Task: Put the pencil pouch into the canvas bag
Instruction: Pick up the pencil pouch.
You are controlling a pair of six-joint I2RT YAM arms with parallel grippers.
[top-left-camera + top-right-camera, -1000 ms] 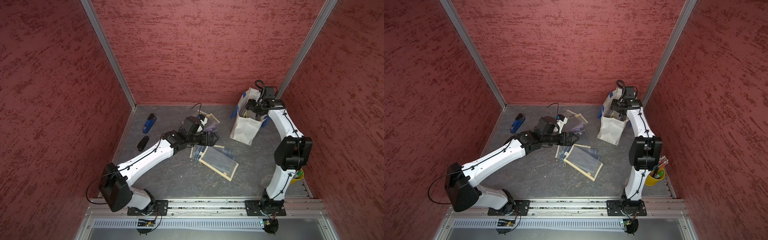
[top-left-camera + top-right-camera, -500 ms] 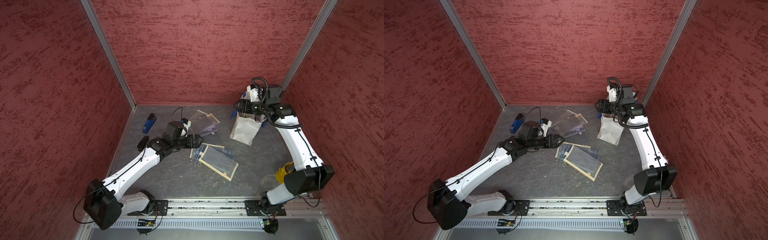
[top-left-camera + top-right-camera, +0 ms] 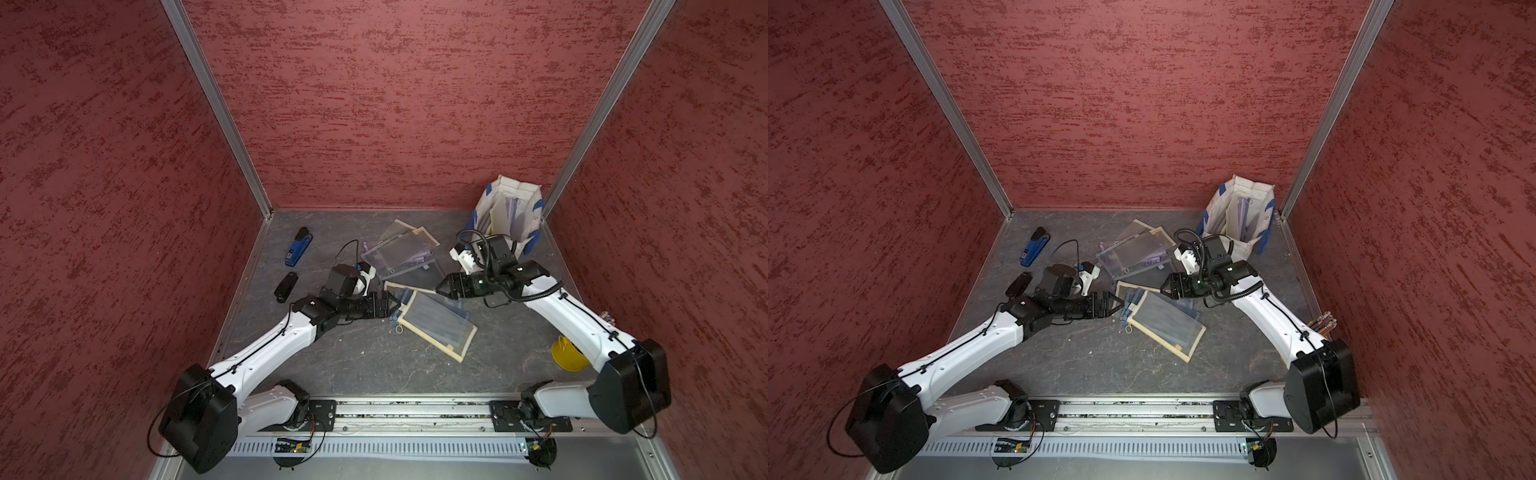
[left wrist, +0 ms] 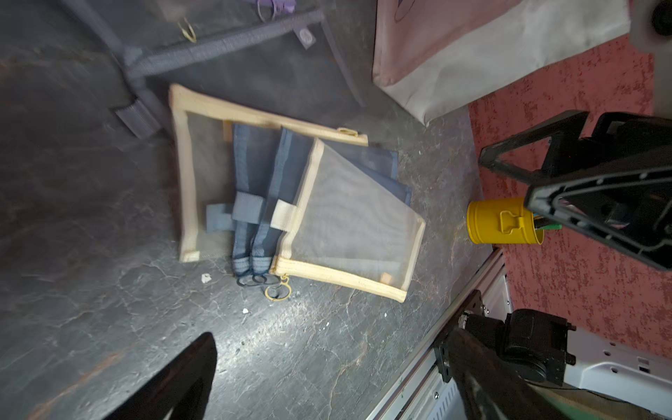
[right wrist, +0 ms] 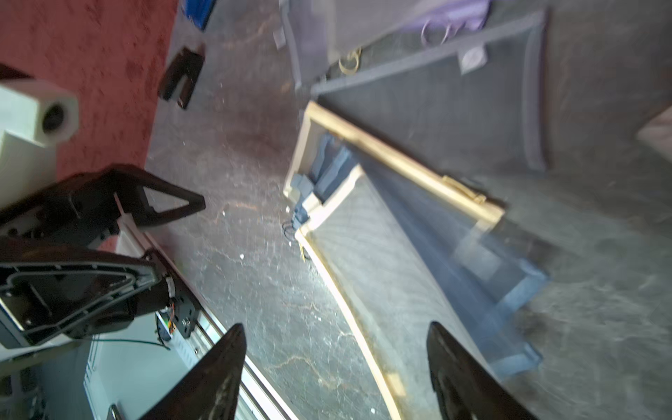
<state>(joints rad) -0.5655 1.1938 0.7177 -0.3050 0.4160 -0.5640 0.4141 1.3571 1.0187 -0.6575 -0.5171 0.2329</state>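
Nearest, a metal rail (image 3: 415,409) carries both arm bases at the edge of the grey worktop (image 3: 374,365). On the right, a yellow cup (image 3: 567,355) stands close to the wall, partly hidden by the right arm

Mid-worktop the cream-edged pencil pouch (image 3: 436,328) lies flat and askew, a yellow ring pull (image 4: 278,291) at its left corner. It rests on two blue pouches (image 4: 251,163) and a second cream-edged pouch (image 4: 207,163), which stick out from under its far-left side

The left gripper (image 3: 390,305) reaches in from the left, just beside the left end of this pile; its fingers (image 4: 182,382) are spread wide with nothing between them. The right gripper (image 3: 441,286) comes in from the right, high over the pile's far edge, its fingers (image 5: 462,378) likewise parted and empty; they do not touch the pouches

Farther left lie a black stapler (image 3: 286,286) and, beyond it, a blue stapler (image 3: 298,249). Behind the grippers a second heap of purple and grey mesh pouches (image 3: 399,253) overlaps loosely

In the far right corner the canvas bag (image 3: 485,206) stands upright, mouth open, blue handles hanging, with a purple-zipped pouch (image 3: 513,208) standing inside
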